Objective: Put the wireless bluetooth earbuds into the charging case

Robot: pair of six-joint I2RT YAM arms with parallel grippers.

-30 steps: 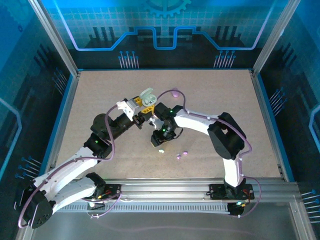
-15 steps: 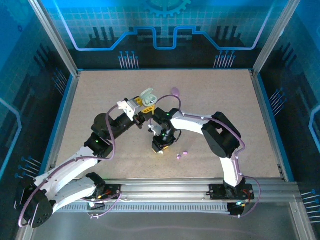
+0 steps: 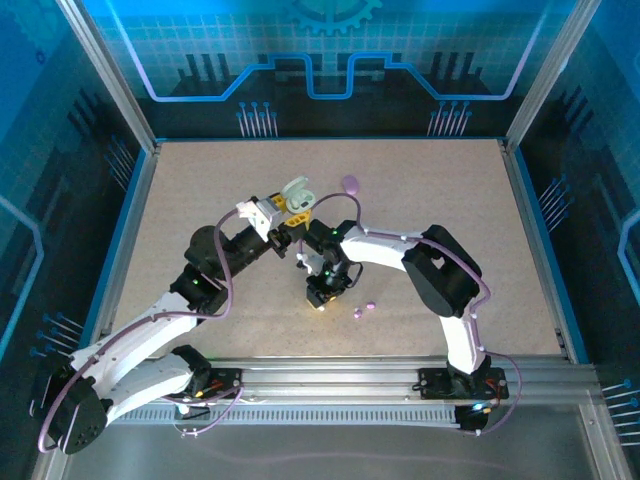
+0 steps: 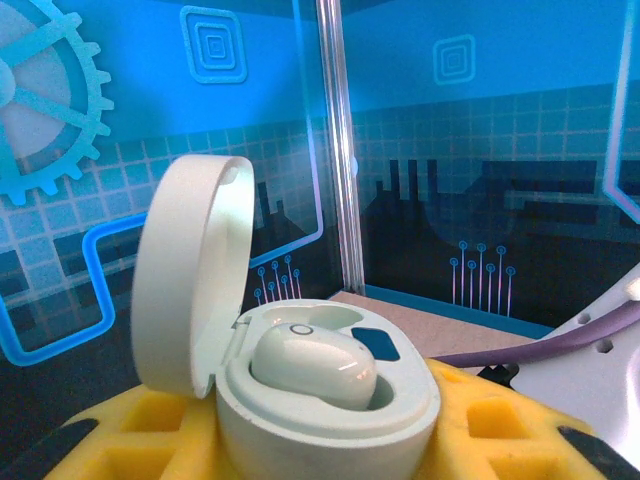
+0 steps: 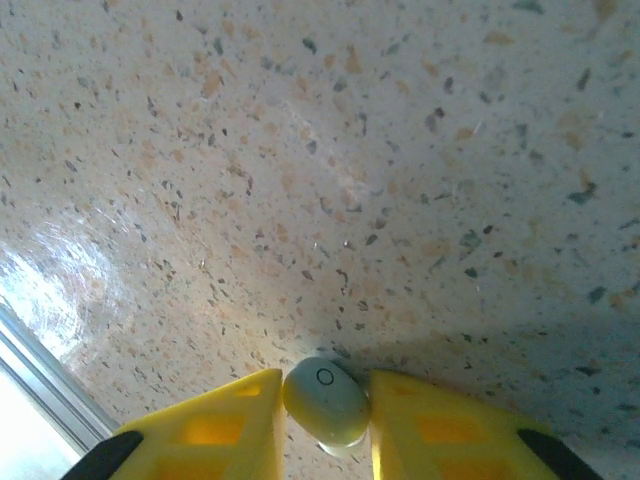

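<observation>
Right claw (image 3: 320, 298) has come down onto the counter (image 3: 200, 180) and drawn its jaws in since 1 second back. Left arm has barely shifted.

Top view:
- Right claw stands on the counter, front middle.
- 2 purple buds (image 3: 371, 303) lie loose just to its right.
- Left claw (image 3: 283, 212) holds the case (image 3: 295, 193) off the counter, open. It is near the right claw, but apart from it.
- Purple case (image 3: 350, 185) lies beyond.
- Risk: the carry to the case is short, but it passes close to the left arm, and a bump would jog the case.

Left wrist view:
- Left claw is clamped on the case base, with yellow fingers (image 4: 120, 435) on either side.
- Case mouth faces up, and the lid (image 4: 190, 270) stands upright at left.
- 1 seated bud (image 4: 313, 368) has its long axis lying left to right across the well. The socket (image 4: 375, 343) beside it is free.
- Risk: a hard push down could tilt the case in the grip or knock the lid.

Right wrist view:
- Both fingers (image 5: 215, 430) are closed against the flanks of the mint bud (image 5: 326, 402), which rests on the counter.
- Its ringed face is turned to the camera. The long axis seems to slant from upper left to lower right, roughly across the gap.
- Risk: the bud is small and rounded and is pinched at the very tips, so it may squirt out or roll on the lift.
- Risk: a twist in the grip would bring it to the free socket wrongly turned.
</observation>
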